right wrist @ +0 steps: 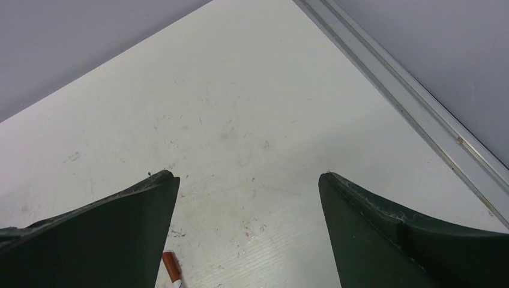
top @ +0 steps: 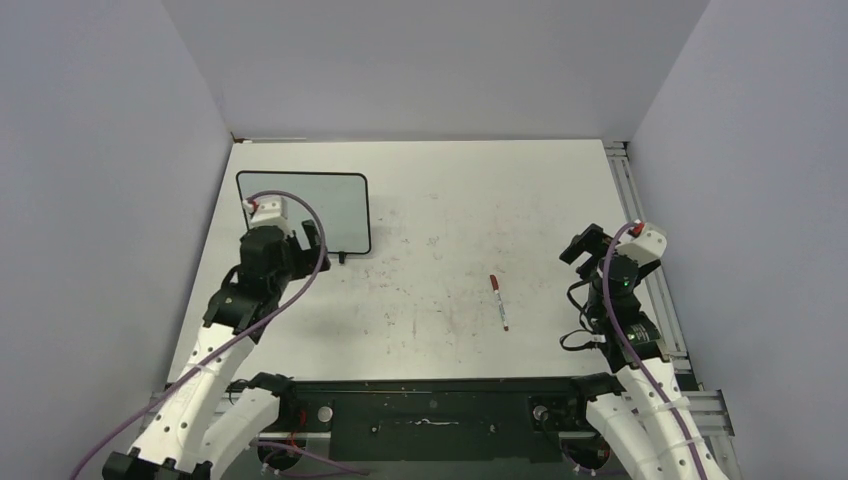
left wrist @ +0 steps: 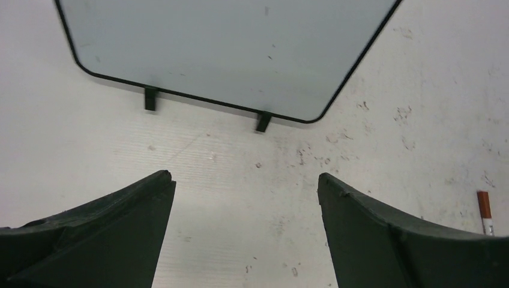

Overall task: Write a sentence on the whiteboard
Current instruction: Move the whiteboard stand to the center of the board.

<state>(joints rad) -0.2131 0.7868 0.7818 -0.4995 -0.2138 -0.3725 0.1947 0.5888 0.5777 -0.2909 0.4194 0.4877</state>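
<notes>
Overhead, the whiteboard stands at the far left of the table, its black frame rounded at the corners and its pale face plain grey from this height. The left gripper hangs over the board's near edge, and the arm hides part of that edge. Whether its fingers are apart cannot be told from above. Out in the middle of the table, well apart from the board, lies a slim white marker with its red-capped end toward the far side. The right gripper hovers near the table's right side, to the right of the marker and touching nothing.

The left wrist view settles what the top view leaves unclear. Both left fingers stand wide apart with only bare, scuffed tabletop between them, and they hold nothing. Ahead of them the board's two small black feet stick out from the near edge of the frame, apart from the fingertips. The glossy face carries a few dark specks that the overhead camera does not resolve. The marker's red cap peeks in at the right edge.

The right wrist view looks away from the board, which appears only in the other two views. The right fingers are spread wide over stained tabletop, gripping nothing. The marker's red end shows low down, just beside one finger. A metal rail runs along the table's edge below a grey wall.
</notes>
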